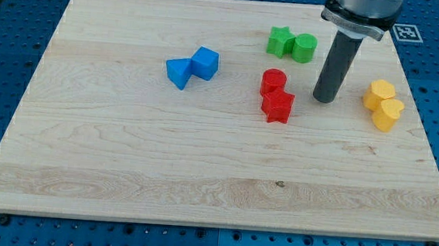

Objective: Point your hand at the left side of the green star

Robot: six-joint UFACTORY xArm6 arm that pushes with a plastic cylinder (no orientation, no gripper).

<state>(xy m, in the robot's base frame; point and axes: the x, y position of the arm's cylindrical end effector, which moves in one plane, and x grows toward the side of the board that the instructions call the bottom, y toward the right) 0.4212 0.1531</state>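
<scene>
The green star (279, 41) lies near the view's top, right of centre, touching a green cylinder (304, 47) on its right. My tip (324, 98) rests on the board below and to the right of the green cylinder, well right of the star. It stands between the red blocks and the yellow blocks, touching neither.
A red cylinder (273, 82) and a red star (278, 106) sit left of the tip. Two yellow blocks (379, 94) (388, 114) sit to its right. Two blue blocks (180, 72) (205, 62) lie left of centre. The wooden board (124, 163) ends on a blue pegboard.
</scene>
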